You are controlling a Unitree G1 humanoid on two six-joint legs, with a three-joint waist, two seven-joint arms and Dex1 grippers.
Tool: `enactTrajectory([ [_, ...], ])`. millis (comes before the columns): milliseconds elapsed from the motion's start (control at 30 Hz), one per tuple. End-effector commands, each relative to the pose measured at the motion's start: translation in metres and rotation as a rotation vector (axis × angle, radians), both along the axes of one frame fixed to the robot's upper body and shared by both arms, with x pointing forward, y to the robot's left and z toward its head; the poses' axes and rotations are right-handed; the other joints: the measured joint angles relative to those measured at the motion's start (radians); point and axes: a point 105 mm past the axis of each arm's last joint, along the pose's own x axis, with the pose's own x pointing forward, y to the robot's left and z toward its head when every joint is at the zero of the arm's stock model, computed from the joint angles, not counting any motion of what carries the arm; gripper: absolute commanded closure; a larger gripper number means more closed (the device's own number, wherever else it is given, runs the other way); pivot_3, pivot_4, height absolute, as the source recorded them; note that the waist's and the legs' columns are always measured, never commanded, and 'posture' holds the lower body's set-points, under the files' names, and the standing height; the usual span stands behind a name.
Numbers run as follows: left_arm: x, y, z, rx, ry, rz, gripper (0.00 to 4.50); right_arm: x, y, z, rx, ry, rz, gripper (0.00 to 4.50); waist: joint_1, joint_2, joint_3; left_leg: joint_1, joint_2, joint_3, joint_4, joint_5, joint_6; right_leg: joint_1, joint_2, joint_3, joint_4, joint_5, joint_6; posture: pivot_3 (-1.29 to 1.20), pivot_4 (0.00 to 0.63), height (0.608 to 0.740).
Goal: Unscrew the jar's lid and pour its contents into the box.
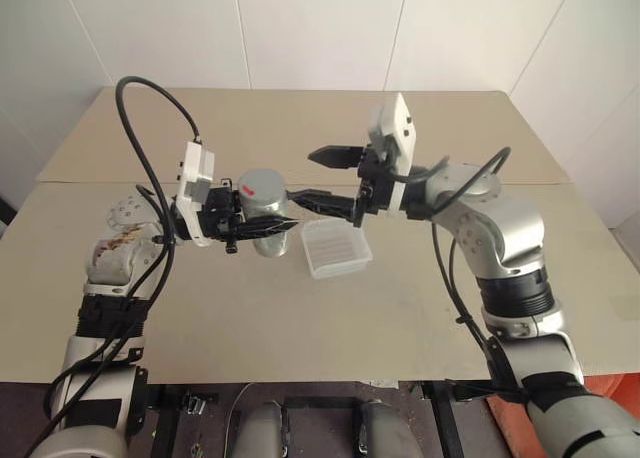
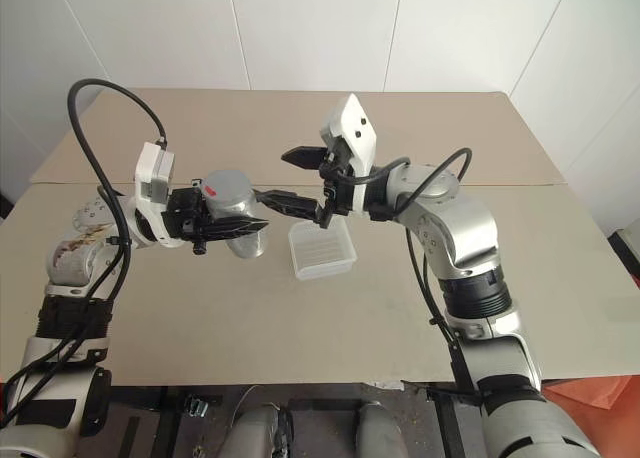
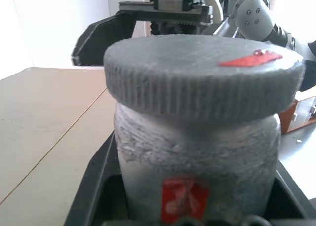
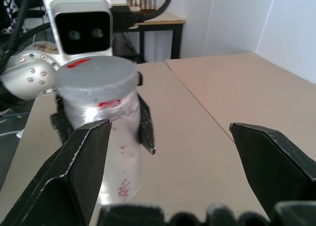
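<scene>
My left gripper (image 1: pixel 264 222) is shut on the jar (image 1: pixel 268 236), a small cylinder with silvery sides, and holds it upright above the table. The grey ribbed lid (image 3: pixel 202 73) sits on top of the jar and carries a red mark. The contents are hidden behind the jar's shiny sides. My right gripper (image 1: pixel 318 178) is open and points level at the lid from the right, a short way off, touching nothing. The box (image 1: pixel 336 248), a shallow translucent white tray, rests on the table just right of the jar, below the right gripper.
The beige table (image 1: pixel 300 318) spreads wide on all sides of the box, with a seam running across it behind the arms. White walls stand behind the far edge. A second table (image 4: pixel 158 21) shows in the background of the right wrist view.
</scene>
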Motion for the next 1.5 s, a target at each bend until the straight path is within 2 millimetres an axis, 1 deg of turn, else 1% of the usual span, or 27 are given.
enactTrajectory([
  [33, -0.005, -0.002, 0.010, -0.011, -0.050, -0.018, 2.52, -0.021, 0.003, 0.011, 0.013, -0.070, 0.088, 0.01, 0.000, 0.000, 0.000, 0.000, 0.000, 0.000, 0.000, 0.000, 0.000, 0.000, 0.000, 0.000, 0.000, 0.000, 0.000, 0.00, 0.150, 0.740],
  [233, -0.004, -0.004, 0.009, -0.010, -0.047, -0.027, 2.52, -0.029, 0.013, 0.016, 0.031, -0.079, 0.118, 0.01, 0.000, 0.000, 0.000, 0.000, 0.000, 0.000, 0.000, 0.000, 0.000, 0.000, 0.000, 0.000, 0.000, 0.000, 0.000, 0.00, 0.150, 0.740],
  [567, -0.004, -0.007, 0.007, -0.002, -0.048, -0.035, 2.52, -0.026, 0.038, 0.021, 0.034, -0.045, 0.107, 0.01, 0.000, 0.000, 0.000, 0.000, 0.000, 0.000, 0.000, 0.000, 0.000, 0.000, 0.000, 0.000, 0.000, 0.000, 0.000, 0.00, 0.150, 0.740],
  [767, -0.005, -0.007, 0.006, 0.001, -0.048, -0.030, 2.52, -0.026, 0.046, 0.021, 0.018, -0.023, 0.120, 0.01, 0.001, 0.000, 0.000, 0.000, 0.000, 0.000, 0.000, 0.000, 0.000, 0.000, 0.000, 0.000, 0.000, 0.000, 0.000, 0.00, 0.150, 0.740],
  [933, -0.006, -0.006, 0.005, 0.004, -0.047, -0.024, 2.52, -0.026, 0.048, 0.019, 0.008, -0.005, 0.129, 0.01, 0.000, 0.000, 0.000, 0.000, 0.000, 0.000, 0.000, 0.000, 0.000, 0.000, 0.000, 0.000, 0.000, 0.000, 0.000, 0.00, 0.150, 0.740],
  [1000, -0.006, -0.006, 0.004, 0.005, -0.047, -0.022, 2.52, -0.027, 0.049, 0.020, 0.012, -0.002, 0.132, 0.40, 0.000, 0.000, 0.000, 0.000, 0.000, 0.000, 0.000, 0.000, 0.000, 0.000, 0.000, 0.000, 0.000, 0.000, 0.000, 0.00, 0.150, 0.740],
  [1067, -0.006, -0.006, 0.003, 0.006, -0.046, -0.020, 2.52, -0.027, 0.049, 0.022, 0.026, 0.002, 0.135, 0.93, 0.000, 0.000, 0.000, 0.000, 0.000, 0.000, 0.000, 0.000, 0.000, 0.000, 0.000, 0.000, 0.000, 0.000, 0.000, 0.00, 0.150, 0.740],
  [1133, -0.006, -0.006, 0.002, 0.009, -0.045, -0.018, 2.52, -0.026, 0.048, 0.027, 0.053, 0.015, 0.135, 1.67, 0.000, 0.000, 0.000, 0.000, 0.000, 0.000, 0.000, 0.000, 0.000, 0.000, 0.000, 0.000, 0.000, 0.000, 0.000, 0.00, 0.150, 0.740],
  [1167, -0.006, -0.007, 0.001, 0.011, -0.045, -0.017, 2.52, -0.026, 0.047, 0.030, 0.066, 0.020, 0.136, 1.73, 0.000, 0.000, 0.000, 0.000, 0.000, 0.000, 0.000, 0.000, 0.000, 0.000, 0.000, 0.000, 0.000, 0.000, 0.000, 0.00, 0.150, 0.740],
  [1267, -0.006, -0.007, 0.000, 0.014, -0.046, -0.016, 2.52, -0.024, 0.042, 0.037, 0.113, 0.053, 0.136, 1.73, 0.000, 0.000, 0.000, 0.000, 0.000, 0.000, 0.000, 0.000, 0.000, 0.000, 0.000, 0.000, 0.000, 0.000, 0.000, 0.00, 0.150, 0.740],
  [1333, -0.006, -0.008, -0.001, 0.016, -0.046, -0.015, 2.52, -0.021, 0.035, 0.044, 0.163, 0.080, 0.120, 1.73, 0.000, 0.000, 0.000, 0.000, 0.000, 0.000, 0.000, 0.000, 0.000, 0.000, 0.000, 0.000, 0.000, 0.000, 0.000, 0.00, 0.150, 0.740],
  [1433, -0.007, -0.007, -0.002, 0.016, -0.046, -0.013, 2.52, -0.009, 0.016, 0.055, 0.256, 0.132, 0.050, 1.73, 0.003, 0.000, 0.000, 0.000, 0.000, 0.000, 0.000, 0.000, 0.000, 0.000, 0.000, 0.000, 0.000, 0.000, 0.000, 0.00, 0.150, 0.740],
  [1500, -0.008, -0.005, -0.003, 0.016, -0.044, -0.009, 2.52, 0.001, -0.003, 0.057, 0.290, 0.123, -0.043, 1.73, 0.004, 0.000, 0.000, 0.000, 0.000, 0.000, 0.000, 0.000, 0.000, 0.000, 0.000, 0.000, 0.000, 0.000, 0.000, 0.00, 0.150, 0.740],
])
